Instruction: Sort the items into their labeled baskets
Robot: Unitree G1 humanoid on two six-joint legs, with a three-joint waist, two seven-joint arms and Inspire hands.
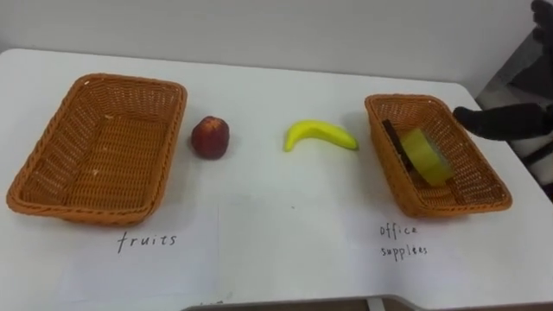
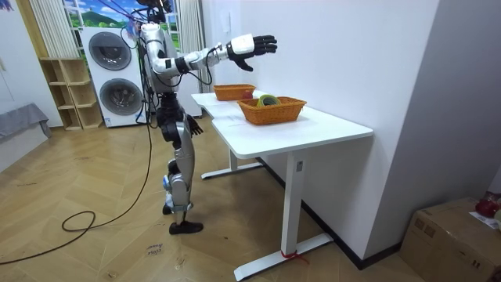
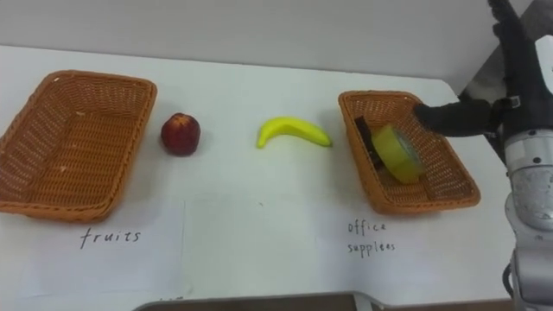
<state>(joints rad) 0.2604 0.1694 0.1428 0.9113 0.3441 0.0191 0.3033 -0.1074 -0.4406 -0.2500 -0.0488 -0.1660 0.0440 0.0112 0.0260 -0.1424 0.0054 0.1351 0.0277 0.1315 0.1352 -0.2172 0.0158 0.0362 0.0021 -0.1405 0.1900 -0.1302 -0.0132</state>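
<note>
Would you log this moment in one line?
right hand open over right wicker basket; round red fruit, yellow banana on table; left wicker basket empty

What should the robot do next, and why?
Probably move the right hand left to the banana: it lies on the table nearest that open hand, and the fruits basket holds nothing.

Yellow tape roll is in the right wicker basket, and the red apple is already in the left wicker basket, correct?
Not quite. The left eye view shows the red apple on the white table, beside the left wicker basket. The yellow tape roll is in the right wicker basket.
</note>
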